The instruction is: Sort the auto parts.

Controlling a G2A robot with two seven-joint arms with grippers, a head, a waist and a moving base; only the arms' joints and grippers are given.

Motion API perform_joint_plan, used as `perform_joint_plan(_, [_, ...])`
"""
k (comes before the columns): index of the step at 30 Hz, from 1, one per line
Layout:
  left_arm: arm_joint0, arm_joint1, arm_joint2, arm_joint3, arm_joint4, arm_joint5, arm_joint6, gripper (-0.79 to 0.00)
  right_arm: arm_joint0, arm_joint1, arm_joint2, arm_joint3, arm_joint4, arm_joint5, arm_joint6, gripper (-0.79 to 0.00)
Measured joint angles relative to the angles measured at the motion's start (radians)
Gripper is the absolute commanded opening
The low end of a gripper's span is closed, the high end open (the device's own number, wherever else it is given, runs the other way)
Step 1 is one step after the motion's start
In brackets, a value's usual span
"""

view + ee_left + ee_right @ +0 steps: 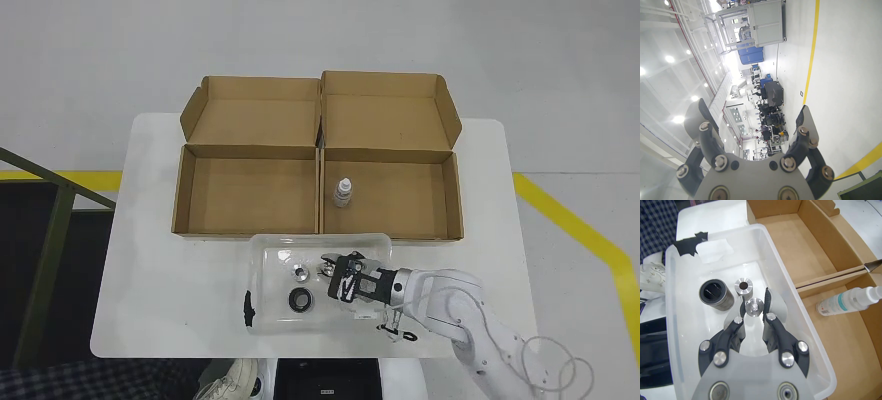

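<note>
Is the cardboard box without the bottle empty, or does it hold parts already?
Empty. In the top view the cardboard box shows only its bare brown floor.

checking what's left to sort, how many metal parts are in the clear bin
3. A dark bearing toward the bin's taped end, a silver bushing beside it, and a silver plug gripped by the right gripper. The gripper may hide more.
</note>
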Motion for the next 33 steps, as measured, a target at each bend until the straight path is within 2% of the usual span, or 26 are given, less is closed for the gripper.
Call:
perform_joint_plan(16, [0.0, 0.0, 0.0, 0.0, 0.0, 0.0, 0.0, 0.0, 0.021, -0.003, 0.03, 0.051, 0.182, -0.063, -0.278, -0.785])
perform_joint_plan(21, [0.0, 0.0, 0.0, 0.0, 0.0, 0.0, 0.0, 0.0, 0.015, -0.006, 0.049, 0.063, 0.232, -0.03, -0.367, -0.785])
perform_joint_plan(33, [0.0, 0.0, 0.0, 0.0, 0.0, 0.0, 0.0, 0.0, -0.013, -0.009, 0.092, 0.03, 0.295, -0.021, -0.531, -0.785])
